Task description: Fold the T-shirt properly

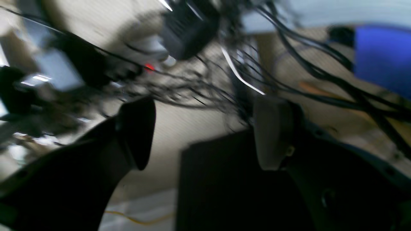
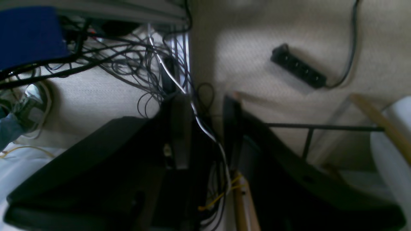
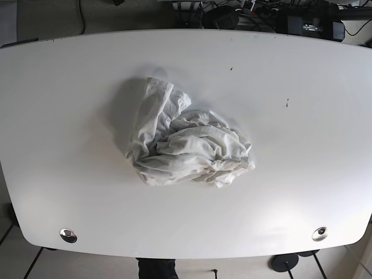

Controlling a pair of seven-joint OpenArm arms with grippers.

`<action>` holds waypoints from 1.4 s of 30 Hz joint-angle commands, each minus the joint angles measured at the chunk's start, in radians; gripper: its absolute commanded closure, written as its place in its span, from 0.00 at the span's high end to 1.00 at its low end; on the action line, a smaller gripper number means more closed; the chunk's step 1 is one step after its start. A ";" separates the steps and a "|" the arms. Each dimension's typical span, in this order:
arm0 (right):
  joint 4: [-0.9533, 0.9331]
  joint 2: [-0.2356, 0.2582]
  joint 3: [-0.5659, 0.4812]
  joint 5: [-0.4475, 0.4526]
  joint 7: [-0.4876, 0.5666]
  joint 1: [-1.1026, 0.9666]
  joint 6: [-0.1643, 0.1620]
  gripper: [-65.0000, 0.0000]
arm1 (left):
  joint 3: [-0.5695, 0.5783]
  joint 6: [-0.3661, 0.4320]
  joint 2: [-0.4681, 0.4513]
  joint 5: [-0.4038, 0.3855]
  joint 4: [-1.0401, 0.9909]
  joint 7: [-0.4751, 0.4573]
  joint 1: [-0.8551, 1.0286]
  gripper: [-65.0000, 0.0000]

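White shirt (image 3: 189,143) crumpled mid-table (image 3: 70,87), long axis diagonal; left gripper (image 1: 205,134) spread empty, right gripper (image 2: 202,128) parted empty, neither arm visibly nearer.

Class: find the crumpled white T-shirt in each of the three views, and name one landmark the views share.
Left wrist: not in it.
Right wrist: not in it.
Base: T-shirt crumpled near the middle of the white table.
Shared landmark: the cable tangle on the floor, in both wrist views.

T-shirt (image 3: 186,145) white, plain; table (image 3: 302,174) white, few dark specks
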 commanded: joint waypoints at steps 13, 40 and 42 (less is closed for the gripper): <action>0.884 0.083 0.009 0.015 -0.185 -0.564 0.001 0.24 | -0.168 0.000 -0.080 -0.005 0.885 -0.011 0.617 0.69; 1.357 0.256 0.207 0.466 -0.187 -0.392 0.005 0.24 | -0.449 -0.006 -0.033 -0.405 1.223 -0.003 0.373 0.70; 1.352 0.256 0.187 0.466 -0.187 -0.340 0.005 0.24 | -0.449 -0.007 -0.033 -0.405 1.209 0.015 0.308 0.70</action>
